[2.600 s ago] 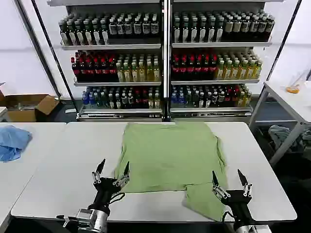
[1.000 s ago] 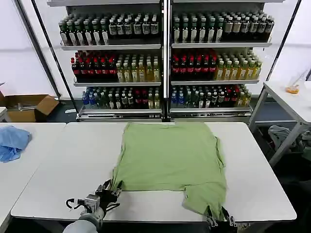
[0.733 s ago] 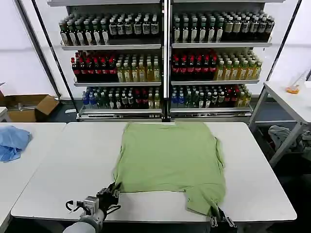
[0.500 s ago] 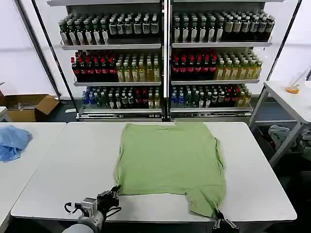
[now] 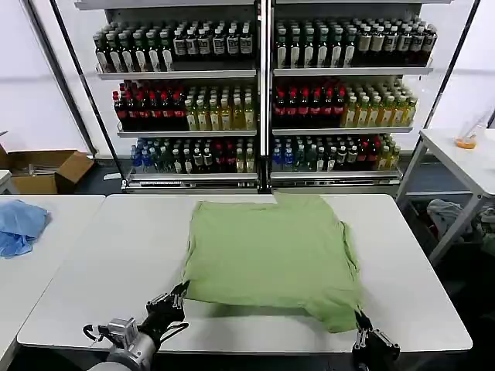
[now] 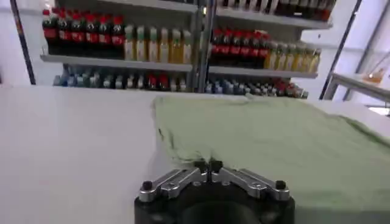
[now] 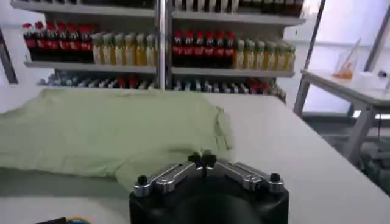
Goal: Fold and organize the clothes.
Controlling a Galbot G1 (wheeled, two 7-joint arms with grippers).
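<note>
At the far left edge of the head frame, a blue cloth (image 5: 19, 226) lay on a side desk (image 5: 31, 270). At lower left, the left tool (image 5: 176, 295) pinched the shirt (image 5: 271, 255) by its near corner. The shirt lay spread at centre on the desk (image 5: 116, 255). At lower right, the right tool (image 5: 363, 334) gripped the opposite corner.

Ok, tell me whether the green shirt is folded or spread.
Mostly spread: the shirt lies partly on the table, its near hem pinched and lifted by both grippers.
</note>
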